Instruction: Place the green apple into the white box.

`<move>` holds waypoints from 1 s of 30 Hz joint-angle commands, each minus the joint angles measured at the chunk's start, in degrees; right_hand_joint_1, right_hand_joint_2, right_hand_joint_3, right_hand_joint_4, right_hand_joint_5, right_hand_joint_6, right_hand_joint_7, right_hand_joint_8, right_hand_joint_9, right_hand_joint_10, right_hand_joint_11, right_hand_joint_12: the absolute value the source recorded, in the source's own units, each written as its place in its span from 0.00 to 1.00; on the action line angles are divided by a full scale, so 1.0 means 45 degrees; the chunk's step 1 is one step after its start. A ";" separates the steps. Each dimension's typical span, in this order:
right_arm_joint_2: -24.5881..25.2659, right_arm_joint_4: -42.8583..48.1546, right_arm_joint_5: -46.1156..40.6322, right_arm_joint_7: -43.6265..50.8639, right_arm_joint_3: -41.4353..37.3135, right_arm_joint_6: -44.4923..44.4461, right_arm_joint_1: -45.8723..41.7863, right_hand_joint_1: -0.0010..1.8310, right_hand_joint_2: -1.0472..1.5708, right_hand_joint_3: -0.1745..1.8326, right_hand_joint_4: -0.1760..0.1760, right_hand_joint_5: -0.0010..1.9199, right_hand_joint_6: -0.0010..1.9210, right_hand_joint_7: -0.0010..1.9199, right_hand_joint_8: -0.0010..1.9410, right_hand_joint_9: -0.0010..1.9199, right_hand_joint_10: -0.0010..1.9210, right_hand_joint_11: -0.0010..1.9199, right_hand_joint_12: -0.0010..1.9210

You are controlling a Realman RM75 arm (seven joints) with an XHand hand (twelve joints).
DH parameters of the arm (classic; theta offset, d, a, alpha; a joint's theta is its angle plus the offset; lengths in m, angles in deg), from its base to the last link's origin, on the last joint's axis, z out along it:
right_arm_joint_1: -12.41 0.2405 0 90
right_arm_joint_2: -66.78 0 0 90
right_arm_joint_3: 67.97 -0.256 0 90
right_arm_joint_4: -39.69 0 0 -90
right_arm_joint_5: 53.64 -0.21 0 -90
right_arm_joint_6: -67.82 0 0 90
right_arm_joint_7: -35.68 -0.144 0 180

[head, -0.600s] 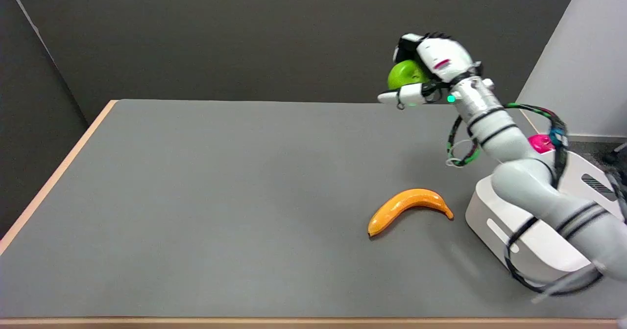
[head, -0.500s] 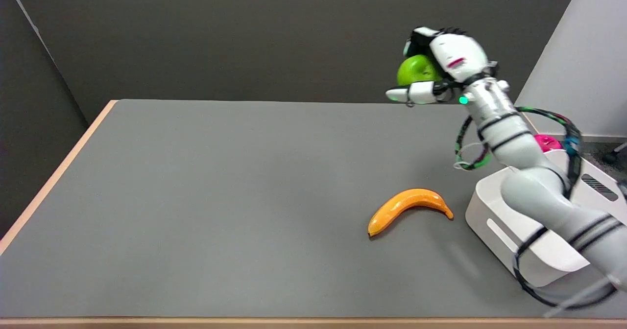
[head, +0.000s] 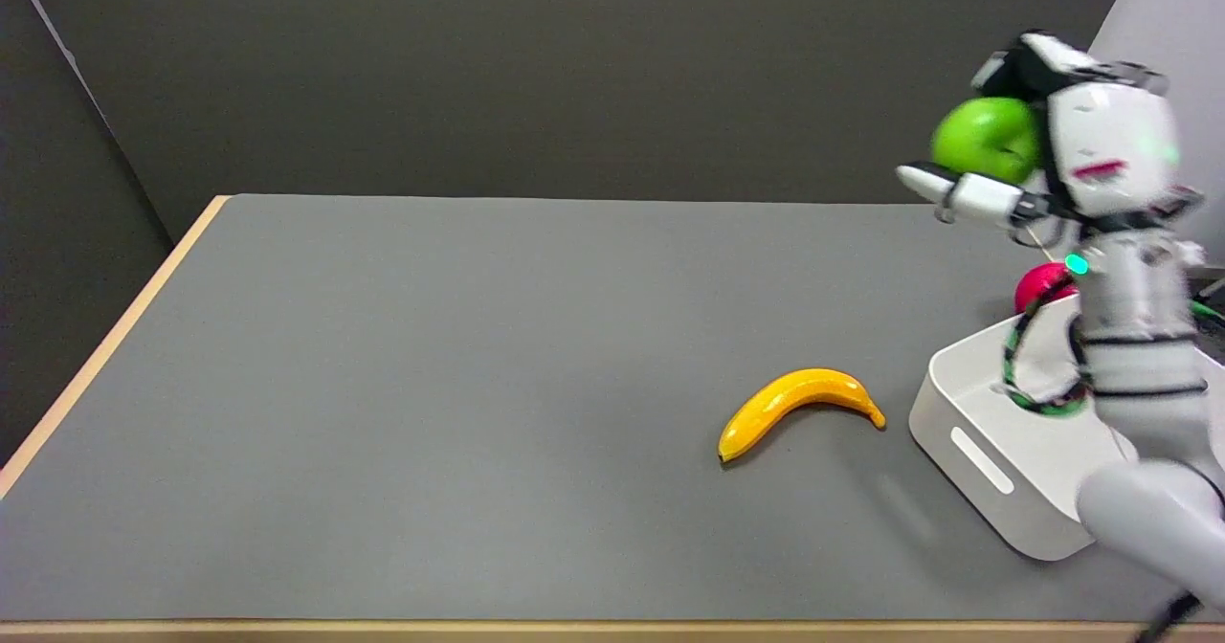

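My right hand point(head: 1072, 136) is raised high at the right of the head view and grips the green apple point(head: 984, 139) between its fingers and thumb. The apple sits on the hand's left side, well above the table. The white box point(head: 986, 452) stands on the table at the lower right, below and slightly right of the apple; its near wall has a slot handle. My forearm crosses in front of the box and hides part of its inside.
A yellow-orange banana point(head: 796, 407) lies on the grey table point(head: 478, 385) just left of the box. A pink-red object point(head: 1041, 286) shows behind the box's far rim. A pale wall stands at the far right.
My right hand has swung to the right with the apple, from above the table's back edge to over the box's far side. The banana and box have stayed put.
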 commanded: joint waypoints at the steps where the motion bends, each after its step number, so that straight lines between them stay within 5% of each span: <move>1: 0.0407 0.0821 -0.0206 0.0427 0.0420 -0.9286 -0.5881 0.73 0.82 0.23 0.12 0.31 0.76 0.42 0.68 0.40 0.81 0.41 1.00; 10: 0.0120 -0.0505 -0.1118 0.0445 0.2579 -1.1205 -0.5687 0.73 0.81 0.26 0.12 0.32 0.75 0.43 0.69 0.40 0.82 0.40 1.00; 21: -0.0486 -0.2213 -0.5111 0.1422 0.2428 -0.8991 -0.4994 0.73 0.81 0.26 0.12 0.32 0.75 0.43 0.69 0.40 0.83 0.41 1.00; 30: -0.1040 -0.3048 -0.6224 0.1492 0.2070 -0.7361 -0.4203 0.73 0.81 0.27 0.12 0.32 0.75 0.42 0.70 0.39 0.83 0.40 1.00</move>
